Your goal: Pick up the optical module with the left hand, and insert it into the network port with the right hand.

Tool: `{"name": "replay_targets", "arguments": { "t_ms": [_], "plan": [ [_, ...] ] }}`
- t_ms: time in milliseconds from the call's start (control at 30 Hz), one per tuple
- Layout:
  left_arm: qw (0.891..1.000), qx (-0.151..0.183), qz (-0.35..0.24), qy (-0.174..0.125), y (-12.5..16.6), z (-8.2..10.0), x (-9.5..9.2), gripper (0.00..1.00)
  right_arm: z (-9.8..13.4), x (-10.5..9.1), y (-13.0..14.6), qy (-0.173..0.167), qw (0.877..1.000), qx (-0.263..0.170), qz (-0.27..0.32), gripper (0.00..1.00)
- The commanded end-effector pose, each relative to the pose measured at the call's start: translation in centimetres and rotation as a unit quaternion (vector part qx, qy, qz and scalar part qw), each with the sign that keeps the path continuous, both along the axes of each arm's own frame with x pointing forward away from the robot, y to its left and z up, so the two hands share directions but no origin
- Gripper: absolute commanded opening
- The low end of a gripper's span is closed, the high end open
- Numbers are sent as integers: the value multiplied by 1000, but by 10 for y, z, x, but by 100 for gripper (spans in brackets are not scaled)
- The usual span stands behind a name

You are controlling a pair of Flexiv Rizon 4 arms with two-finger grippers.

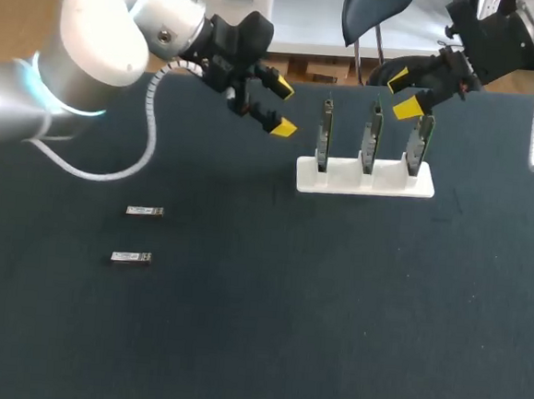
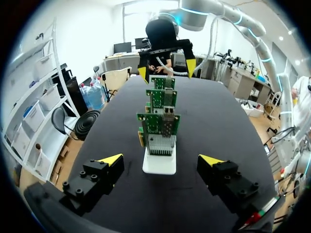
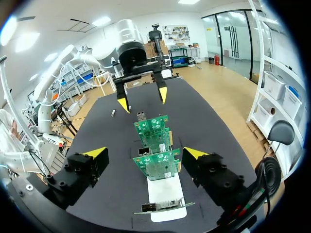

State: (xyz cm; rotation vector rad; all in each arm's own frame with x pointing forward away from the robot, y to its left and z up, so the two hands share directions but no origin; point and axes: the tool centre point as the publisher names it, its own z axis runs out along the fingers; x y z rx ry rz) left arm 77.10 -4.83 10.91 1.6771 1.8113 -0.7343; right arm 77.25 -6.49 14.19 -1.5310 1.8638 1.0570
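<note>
Head view: left gripper (image 1: 283, 107) and right gripper (image 1: 403, 94) both spread wide, empty, beside the card rack (image 1: 365, 179). Optical module (image 1: 144, 211) and second module (image 1: 131, 257) lie flat on bench (image 1: 255, 346), well apart from the grippers. Risks: thin module skids out of the pinch, neighbour gets nudged, right gripper clips end card (image 1: 421, 142).

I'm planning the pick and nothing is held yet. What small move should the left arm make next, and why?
Probably bring the left gripper left and down over the nearer optical module. Its fingers stand open and empty beside the white holder, well away from that module and the second optical module, both lying untouched on the table.
</note>
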Motion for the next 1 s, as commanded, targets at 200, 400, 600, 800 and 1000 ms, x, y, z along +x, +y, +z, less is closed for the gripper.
{"name": "replay_targets", "arguments": {
  "t_ms": [200,400,600,800,1000],
  "plan": [
    [995,92,22,-22,65,6,-36,100,0,-2,0,-2,1000,0,-2,100],
    [986,161,26,-42,97,2,-57,100,0,-2,0,-2,1000,0,-2,100],
    [966,255,17,-49,136,-15,-81,100,0,-2,0,-2,1000,0,-2,100],
    [940,335,24,-51,173,-39,-104,100,0,-2,0,-2,1000,0,-2,100],
    [936,348,42,-42,196,-52,-113,100,0,-2,0,-2,1000,0,-2,100]
  ]
}}
